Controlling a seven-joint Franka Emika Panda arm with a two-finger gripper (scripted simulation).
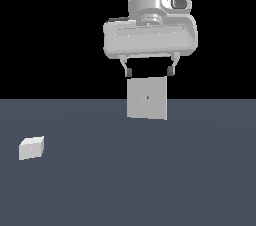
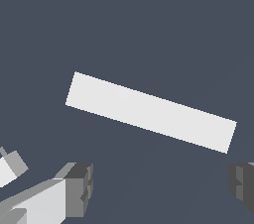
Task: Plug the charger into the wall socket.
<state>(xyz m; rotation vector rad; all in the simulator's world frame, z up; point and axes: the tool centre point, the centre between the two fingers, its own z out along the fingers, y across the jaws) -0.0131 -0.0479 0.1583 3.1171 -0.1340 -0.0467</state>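
Reaching for the charger [image 1: 31,148] looks like the step in hand, and doing it well likely means carrying the empty gripper [image 1: 149,71], its fingers spread wide apart, across and down until the block sits squarely between them before closing. That charger is a small plain white-grey box lying on the dark floor, well below the gripper and far off toward the exterior view's left. An upright light-grey wall socket [image 1: 146,98] with a tiny orange centre mark stands just beneath the fingertips.
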